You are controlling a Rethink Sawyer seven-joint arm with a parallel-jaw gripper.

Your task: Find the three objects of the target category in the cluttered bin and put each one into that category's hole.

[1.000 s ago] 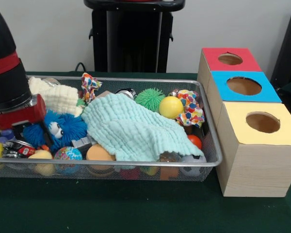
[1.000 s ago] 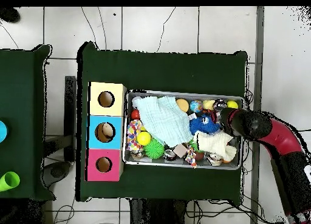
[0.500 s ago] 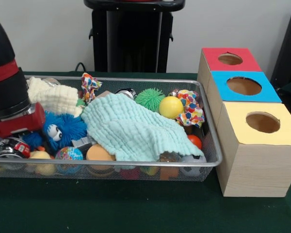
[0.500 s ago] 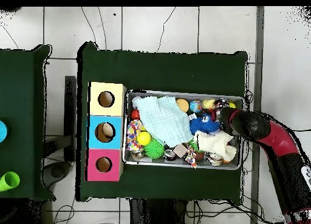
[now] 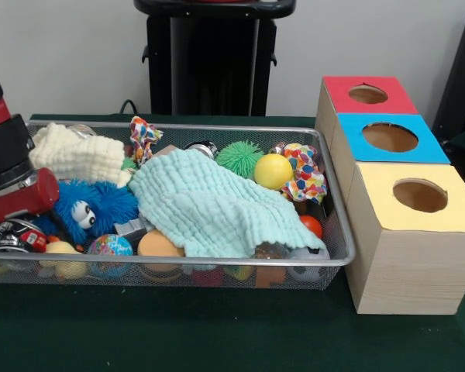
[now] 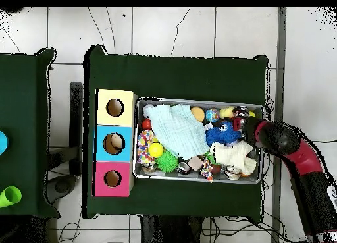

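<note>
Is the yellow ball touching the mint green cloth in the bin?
Cannot tell. In the front view the yellow ball sits right at the edge of the mint green cloth with no visible gap; the overhead view shows them adjacent too, but neither confirms contact.

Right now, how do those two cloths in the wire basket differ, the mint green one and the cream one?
The mint green cloth is larger and spread out over the toys in the middle of the bin; the cream cloth is smaller and bunched up near the bin's end, beside the blue fuzzy toy. The green one hides several things beneath it; the cream one covers little that shows. Both share a crinkled, waffle-like weave.
</note>
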